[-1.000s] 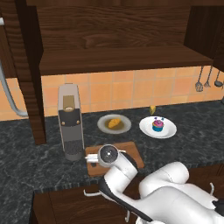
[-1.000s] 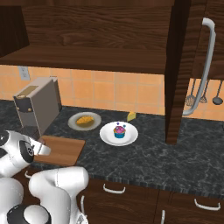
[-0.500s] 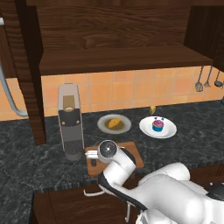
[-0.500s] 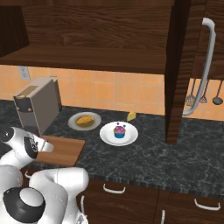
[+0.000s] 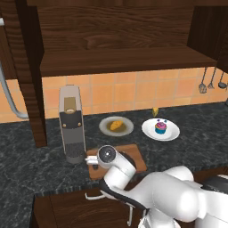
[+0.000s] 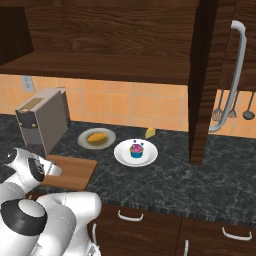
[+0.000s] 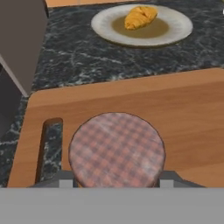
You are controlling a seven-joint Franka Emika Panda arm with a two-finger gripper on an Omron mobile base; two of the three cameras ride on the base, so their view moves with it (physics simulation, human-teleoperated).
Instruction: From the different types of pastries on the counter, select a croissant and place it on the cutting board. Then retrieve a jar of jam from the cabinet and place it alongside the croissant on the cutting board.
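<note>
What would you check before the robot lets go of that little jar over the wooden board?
1. Jar of jam between the fingers: ok, gripper shut on it.
2. Jar over the cutting board: ok.
3. Jar touching the board: cannot tell.
4. Croissant on the board: not ok, it lies on its plate on the counter.
5. Coffee machine clear of the jar: ok, off to one side.

cutting board (image 5: 136, 156) partly hidden by arm
</note>
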